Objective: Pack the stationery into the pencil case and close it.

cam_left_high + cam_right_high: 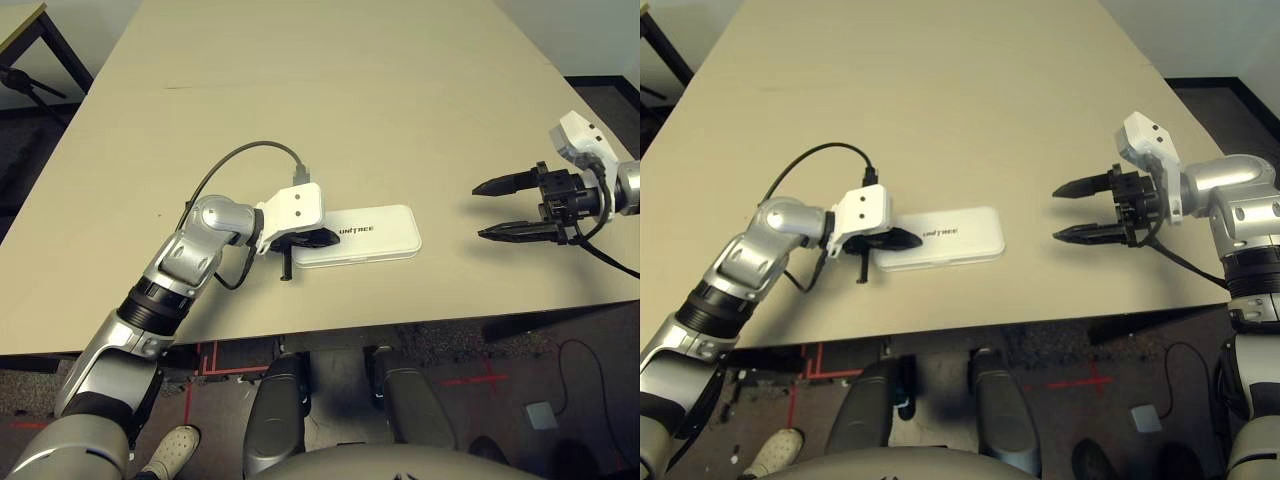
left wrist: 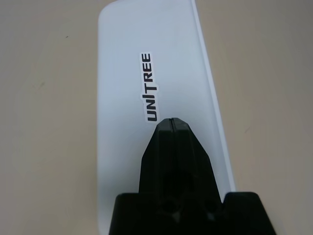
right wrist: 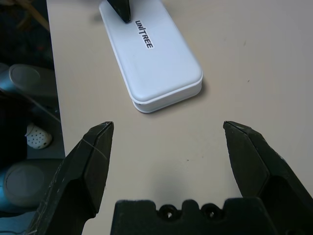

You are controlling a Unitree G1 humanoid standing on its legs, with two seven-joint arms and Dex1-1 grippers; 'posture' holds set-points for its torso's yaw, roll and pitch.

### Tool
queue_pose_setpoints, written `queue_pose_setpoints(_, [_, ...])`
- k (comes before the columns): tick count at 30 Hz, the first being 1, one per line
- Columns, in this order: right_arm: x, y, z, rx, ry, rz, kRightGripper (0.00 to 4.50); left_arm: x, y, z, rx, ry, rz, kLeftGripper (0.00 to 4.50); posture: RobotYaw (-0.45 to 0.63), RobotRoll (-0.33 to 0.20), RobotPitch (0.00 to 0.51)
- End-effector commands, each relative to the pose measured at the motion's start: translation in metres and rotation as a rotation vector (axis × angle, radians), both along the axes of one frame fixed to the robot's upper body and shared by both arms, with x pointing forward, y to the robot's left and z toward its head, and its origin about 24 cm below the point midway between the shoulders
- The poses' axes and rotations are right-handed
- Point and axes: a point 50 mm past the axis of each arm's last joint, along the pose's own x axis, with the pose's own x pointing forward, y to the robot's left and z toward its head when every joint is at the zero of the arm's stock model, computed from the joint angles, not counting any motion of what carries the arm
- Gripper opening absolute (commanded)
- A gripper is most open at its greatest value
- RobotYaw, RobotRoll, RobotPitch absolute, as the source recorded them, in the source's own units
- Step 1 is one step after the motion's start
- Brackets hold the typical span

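The white pencil case (image 1: 365, 236) lies closed and flat near the table's front edge, its dark logo facing up; the stationery is out of view. My left gripper (image 1: 322, 238) is shut, fingertips pressed together over the case's left end, just short of the logo (image 2: 150, 86). Whether they touch the lid I cannot tell. To the right of the case, a hand's width away over bare table, my right gripper (image 1: 482, 210) stands open with nothing between its fingers. The right wrist view looks along them toward the case (image 3: 156, 58).
The beige table (image 1: 330, 110) stretches wide and bare behind the case. Its front edge (image 1: 300, 338) runs close below the case and both grippers. A black cable (image 1: 235, 160) loops from the left wrist.
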Motion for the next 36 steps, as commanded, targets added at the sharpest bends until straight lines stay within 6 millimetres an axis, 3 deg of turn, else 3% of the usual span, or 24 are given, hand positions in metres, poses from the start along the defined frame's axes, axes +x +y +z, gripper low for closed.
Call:
queue_pose_setpoints(1, [0.000,-0.003,0.003,0.005,-0.018,-0.009,4.50,0.000,0.013,-0.030,0.119,0.086,0.065,0.02,-0.07,0.000,0.163])
queue_pose_setpoints(6, [0.002,-0.002,0.004,0.026,-0.028,-0.019,4.50,-0.001,0.004,-0.008,-0.085,0.147,0.063,0.02,-0.08,0.000,0.155])
queue_pose_setpoints(9, [0.004,-0.001,0.004,0.062,-0.037,-0.038,4.50,-0.004,0.001,0.016,-0.250,0.193,0.067,0.61,-0.08,0.000,0.151])
queue_pose_setpoints(14, [0.012,-0.004,0.001,0.134,-0.101,-0.157,4.50,0.002,0.030,0.040,-0.356,0.153,0.219,2.50,-0.07,0.000,0.146])
queue_pose_setpoints(19, [0.030,-0.021,-0.014,0.138,-0.265,-0.506,4.50,0.017,0.083,0.053,-0.550,-0.066,0.627,4.43,-0.05,0.000,0.145])
queue_pose_setpoints(23, [0.040,-0.041,-0.020,0.155,-0.391,-0.816,4.50,0.016,0.111,0.054,-0.660,-0.282,0.890,4.47,-0.03,0.000,0.142])
queue_pose_setpoints(29, [0.044,-0.055,-0.029,0.295,-0.502,-1.161,4.50,0.006,0.141,0.038,-0.741,-0.410,1.273,4.47,-0.03,0.000,0.140])
queue_pose_setpoints(36, [0.046,-0.057,-0.041,0.380,-0.530,-1.337,4.50,-0.006,0.167,0.019,-0.795,-0.459,1.549,4.47,-0.03,0.000,0.136])
